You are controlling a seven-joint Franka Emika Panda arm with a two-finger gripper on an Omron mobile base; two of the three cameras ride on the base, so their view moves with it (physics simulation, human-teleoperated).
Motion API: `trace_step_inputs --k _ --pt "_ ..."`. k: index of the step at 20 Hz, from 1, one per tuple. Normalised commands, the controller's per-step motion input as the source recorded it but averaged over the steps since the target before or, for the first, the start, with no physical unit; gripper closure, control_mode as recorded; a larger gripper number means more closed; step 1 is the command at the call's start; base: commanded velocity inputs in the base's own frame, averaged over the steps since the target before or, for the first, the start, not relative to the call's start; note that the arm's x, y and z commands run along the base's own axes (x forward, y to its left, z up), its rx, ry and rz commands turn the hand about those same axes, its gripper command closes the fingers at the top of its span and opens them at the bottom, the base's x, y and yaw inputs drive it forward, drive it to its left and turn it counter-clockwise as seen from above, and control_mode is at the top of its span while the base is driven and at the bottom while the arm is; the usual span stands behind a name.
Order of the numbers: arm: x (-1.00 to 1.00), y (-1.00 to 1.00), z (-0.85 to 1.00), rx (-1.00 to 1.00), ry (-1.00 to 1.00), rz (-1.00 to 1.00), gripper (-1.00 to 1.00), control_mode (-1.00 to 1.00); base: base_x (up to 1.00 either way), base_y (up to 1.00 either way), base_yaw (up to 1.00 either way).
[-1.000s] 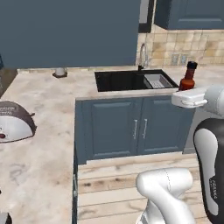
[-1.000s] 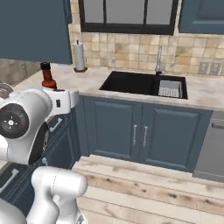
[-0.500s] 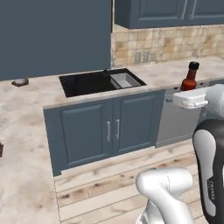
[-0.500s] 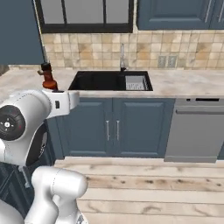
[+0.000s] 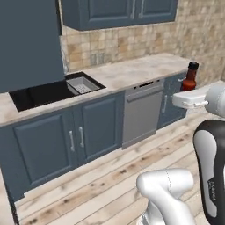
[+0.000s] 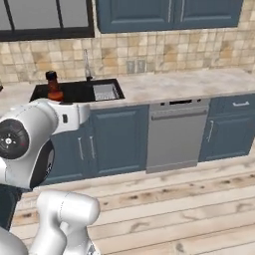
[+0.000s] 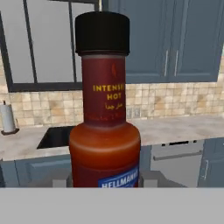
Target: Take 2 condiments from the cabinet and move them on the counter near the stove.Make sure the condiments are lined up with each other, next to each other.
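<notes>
One hot-sauce bottle point(image 7: 105, 113); one sink point(image 6: 74, 92)

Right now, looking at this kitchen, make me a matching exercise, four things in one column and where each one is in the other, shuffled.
Things:
1. hot-sauce bottle
2. sink
3. dishwasher
4. paper-towel roll

Places:
A. under the counter, right of the sink
B. upright in the claw
C. on the counter, left of the sink
D. set into the counter, below the window

Pairs: 1-B, 2-D, 3-A, 4-C
</notes>
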Motion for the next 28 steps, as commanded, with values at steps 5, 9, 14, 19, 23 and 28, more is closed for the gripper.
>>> trace_step_inputs --k 5,9,14,19,23,28 --pt "0.0 0.0 0.0 0.0 0.0 0.0 1.0 1.0 0.0 -0.47 -0.51" --pt "0.0 0.0 0.0 0.0 0.0 0.0 1.0 1.0 0.0 -0.35 -0.5" --pt "0.0 0.0 0.0 0.0 0.0 0.0 1.0 1.0 0.0 -0.23 -0.47" --pt "0.0 0.0 0.0 0.0 0.0 0.0 1.0 1.0 0.0 -0.22 -0.46" --pt "0.0 0.0 0.0 0.0 0.0 0.0 1.0 1.0 0.0 -0.19 -0.46" --pt "0.0 0.0 0.0 0.0 0.0 0.0 1.0 1.0 0.0 -0.11 -0.43"
